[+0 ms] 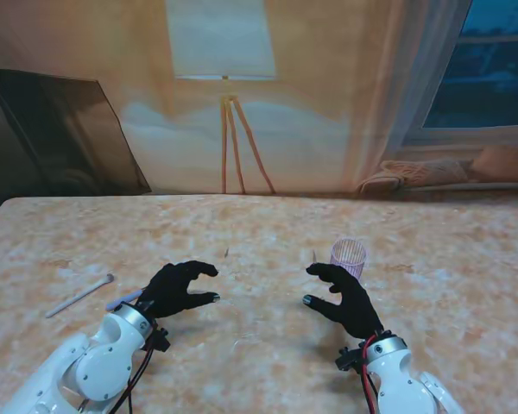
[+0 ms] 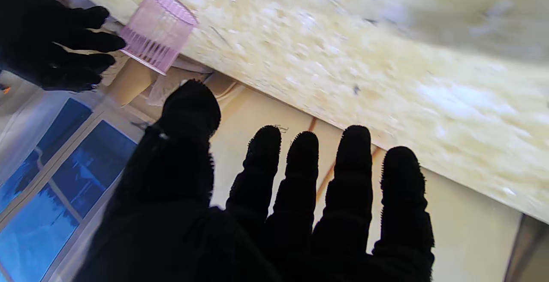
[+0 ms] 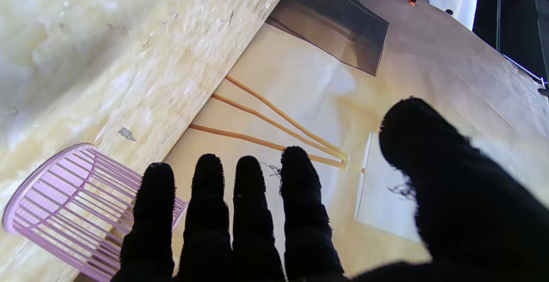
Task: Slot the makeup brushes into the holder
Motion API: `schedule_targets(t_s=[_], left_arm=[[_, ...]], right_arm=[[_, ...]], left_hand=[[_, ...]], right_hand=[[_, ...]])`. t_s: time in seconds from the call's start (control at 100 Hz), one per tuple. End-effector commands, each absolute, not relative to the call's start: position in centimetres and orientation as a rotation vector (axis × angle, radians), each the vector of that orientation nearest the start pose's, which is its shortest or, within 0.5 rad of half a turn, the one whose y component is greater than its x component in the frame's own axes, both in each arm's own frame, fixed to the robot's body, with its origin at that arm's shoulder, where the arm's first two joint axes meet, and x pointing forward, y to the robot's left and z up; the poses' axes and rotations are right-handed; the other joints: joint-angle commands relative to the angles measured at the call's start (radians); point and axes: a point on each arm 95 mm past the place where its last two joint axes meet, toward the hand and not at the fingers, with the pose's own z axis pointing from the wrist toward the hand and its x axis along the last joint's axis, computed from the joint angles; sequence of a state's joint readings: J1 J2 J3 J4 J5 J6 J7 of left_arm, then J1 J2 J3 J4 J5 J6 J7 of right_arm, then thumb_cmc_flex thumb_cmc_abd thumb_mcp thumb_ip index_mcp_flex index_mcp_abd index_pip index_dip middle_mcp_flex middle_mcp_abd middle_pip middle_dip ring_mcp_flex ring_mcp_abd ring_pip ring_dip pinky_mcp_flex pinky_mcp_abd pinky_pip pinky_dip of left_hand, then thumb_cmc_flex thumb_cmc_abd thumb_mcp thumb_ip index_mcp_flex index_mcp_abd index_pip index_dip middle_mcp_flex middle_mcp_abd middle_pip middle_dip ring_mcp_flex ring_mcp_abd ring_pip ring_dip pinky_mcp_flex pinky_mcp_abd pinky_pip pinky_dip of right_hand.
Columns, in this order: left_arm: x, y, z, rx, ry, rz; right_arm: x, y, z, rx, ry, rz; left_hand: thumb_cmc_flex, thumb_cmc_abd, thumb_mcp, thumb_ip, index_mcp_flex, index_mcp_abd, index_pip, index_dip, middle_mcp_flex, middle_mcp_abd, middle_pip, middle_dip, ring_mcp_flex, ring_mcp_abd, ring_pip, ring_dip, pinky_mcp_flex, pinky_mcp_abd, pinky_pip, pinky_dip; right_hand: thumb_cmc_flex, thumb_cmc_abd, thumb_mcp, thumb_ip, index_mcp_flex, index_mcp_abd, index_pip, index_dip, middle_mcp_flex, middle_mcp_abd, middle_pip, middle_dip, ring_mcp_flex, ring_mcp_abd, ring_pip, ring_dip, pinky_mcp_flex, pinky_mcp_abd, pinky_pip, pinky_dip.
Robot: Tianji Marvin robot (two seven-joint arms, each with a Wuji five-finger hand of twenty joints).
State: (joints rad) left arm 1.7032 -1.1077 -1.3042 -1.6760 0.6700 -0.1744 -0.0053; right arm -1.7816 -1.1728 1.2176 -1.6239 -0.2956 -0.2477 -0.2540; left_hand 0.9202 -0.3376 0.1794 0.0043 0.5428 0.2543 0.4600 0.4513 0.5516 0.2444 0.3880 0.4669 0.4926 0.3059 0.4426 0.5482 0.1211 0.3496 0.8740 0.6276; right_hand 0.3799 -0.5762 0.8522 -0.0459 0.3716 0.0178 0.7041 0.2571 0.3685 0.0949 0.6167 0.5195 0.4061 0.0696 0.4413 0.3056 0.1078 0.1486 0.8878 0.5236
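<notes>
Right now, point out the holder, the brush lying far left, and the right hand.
holder [image 1: 348, 256]: stand view, on its ribbed pink side wall.
brush [image 1: 78, 297]: stand view, mid-handle, lying flat on the table.
right hand [image 1: 342, 297]: stand view, middle of the black glove, fingers apart, holding nothing.

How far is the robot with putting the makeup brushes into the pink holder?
Nothing looks done yet: the pink holder stands upright with no brush visible in it. Nothing is in hand; the left robot hand and right robot hand are open above the table. One brush lies on the table to the left, another is partly hidden by the left hand.
</notes>
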Motion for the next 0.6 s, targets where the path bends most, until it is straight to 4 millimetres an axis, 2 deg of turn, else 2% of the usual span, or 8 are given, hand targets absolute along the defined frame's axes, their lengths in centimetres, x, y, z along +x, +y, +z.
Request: schedule_targets(t_s=[0.0, 0.06, 0.1, 0.27, 0.37, 0.51, 0.53, 0.59], left_arm=[[36.6, 1.6, -32.2, -1.437, 1.419, -1.745], [36.6, 2.7, -31.7, -1.384, 1.446, -1.676], [36.5, 3.3, -31.4, -1.374, 1.451, -1.643], [36.2, 5.8, -30.9, -1.318, 1.512, -1.434], [36.2, 6.7, -31.2, -1.290, 1.513, -1.343], [36.1, 7.5, -32.2, -1.314, 1.490, -1.256], [36.1, 7.6, -32.4, -1.316, 1.487, -1.245], [36.2, 7.9, -32.8, -1.313, 1.487, -1.206]], right_arm=[[33.1, 2.5, -36.4, -2.086, -0.961, -2.421], [33.2, 2.5, -36.2, -2.080, -0.959, -2.427], [33.3, 2.5, -36.1, -2.073, -0.959, -2.433], [33.6, 2.4, -35.7, -2.059, -0.961, -2.453], [33.5, 2.3, -35.7, -2.064, -0.964, -2.454], [33.4, 2.2, -35.6, -2.075, -0.969, -2.449], [33.4, 2.2, -35.6, -2.076, -0.970, -2.449], [33.4, 2.1, -35.6, -2.077, -0.974, -2.451]], left_hand=[[-0.001, -0.019, 0.036, -0.009, 0.014, 0.007, 0.016, 0.019, 0.033, 0.006, 0.020, 0.019, 0.023, 0.010, 0.029, 0.027, 0.005, 0.009, 0.034, 0.029], [-0.006, -0.024, 0.043, -0.010, 0.007, 0.002, 0.020, 0.023, 0.031, -0.002, 0.021, 0.021, 0.025, 0.003, 0.033, 0.029, 0.007, 0.007, 0.041, 0.033], [-0.025, -0.042, 0.100, -0.015, 0.013, -0.002, 0.027, 0.039, 0.025, -0.006, 0.015, 0.034, 0.017, 0.005, 0.031, 0.037, -0.009, 0.012, 0.037, 0.042], [-0.036, -0.043, 0.093, -0.018, 0.003, -0.035, 0.029, 0.046, 0.004, -0.038, 0.004, 0.034, -0.019, -0.024, 0.012, 0.035, -0.076, 0.012, 0.005, 0.046], [-0.028, -0.044, 0.080, -0.017, 0.008, -0.037, 0.042, 0.071, -0.002, -0.041, 0.023, 0.074, -0.031, -0.031, 0.028, 0.075, -0.084, 0.010, -0.012, 0.082], [-0.033, -0.049, 0.066, -0.019, 0.020, -0.021, 0.038, 0.071, -0.035, -0.039, 0.019, 0.084, -0.069, -0.034, 0.015, 0.080, -0.109, 0.004, -0.031, 0.085], [-0.030, -0.049, 0.065, -0.018, 0.021, -0.020, 0.037, 0.071, -0.041, -0.021, 0.018, 0.086, -0.077, -0.034, 0.012, 0.081, -0.114, 0.004, -0.035, 0.085], [-0.028, -0.048, 0.060, -0.018, 0.019, -0.024, 0.036, 0.072, -0.083, -0.019, 0.006, 0.087, -0.108, -0.037, 0.003, 0.081, -0.136, 0.005, -0.051, 0.083]], right_hand=[[-0.015, 0.021, 0.004, 0.022, 0.019, 0.000, -0.001, -0.008, 0.019, -0.008, 0.005, -0.195, 0.015, -0.017, 0.003, 0.015, -0.012, -0.006, 0.013, -0.012], [-0.015, 0.021, 0.004, 0.022, 0.019, -0.001, -0.002, -0.008, 0.019, -0.009, 0.004, -0.195, 0.013, -0.017, 0.002, 0.015, -0.013, -0.006, 0.012, -0.012], [-0.015, 0.022, 0.004, 0.022, 0.019, -0.001, -0.003, -0.008, 0.020, -0.009, 0.004, -0.195, 0.013, -0.017, 0.002, 0.015, -0.013, -0.005, 0.012, -0.011], [-0.016, 0.023, 0.005, 0.022, 0.021, 0.000, -0.003, -0.007, 0.019, -0.011, 0.003, -0.196, 0.014, -0.018, 0.001, 0.016, -0.013, -0.005, 0.011, -0.010], [-0.016, 0.023, 0.006, 0.022, 0.022, 0.000, -0.003, -0.007, 0.021, -0.011, 0.003, -0.196, 0.014, -0.019, 0.001, 0.016, -0.013, -0.005, 0.011, -0.010], [-0.016, 0.023, 0.006, 0.022, 0.022, 0.000, -0.004, -0.006, 0.019, -0.011, 0.002, -0.196, 0.013, -0.018, 0.000, 0.016, -0.015, -0.007, 0.008, -0.010], [-0.015, 0.023, 0.007, 0.022, 0.022, -0.001, -0.004, -0.006, 0.019, -0.011, 0.003, -0.196, 0.012, -0.018, -0.001, 0.016, -0.016, -0.007, 0.008, -0.010], [-0.014, 0.023, 0.008, 0.022, 0.022, 0.000, -0.004, -0.006, 0.019, -0.009, 0.002, -0.196, 0.012, -0.019, -0.001, 0.016, -0.018, -0.005, 0.006, -0.010]])
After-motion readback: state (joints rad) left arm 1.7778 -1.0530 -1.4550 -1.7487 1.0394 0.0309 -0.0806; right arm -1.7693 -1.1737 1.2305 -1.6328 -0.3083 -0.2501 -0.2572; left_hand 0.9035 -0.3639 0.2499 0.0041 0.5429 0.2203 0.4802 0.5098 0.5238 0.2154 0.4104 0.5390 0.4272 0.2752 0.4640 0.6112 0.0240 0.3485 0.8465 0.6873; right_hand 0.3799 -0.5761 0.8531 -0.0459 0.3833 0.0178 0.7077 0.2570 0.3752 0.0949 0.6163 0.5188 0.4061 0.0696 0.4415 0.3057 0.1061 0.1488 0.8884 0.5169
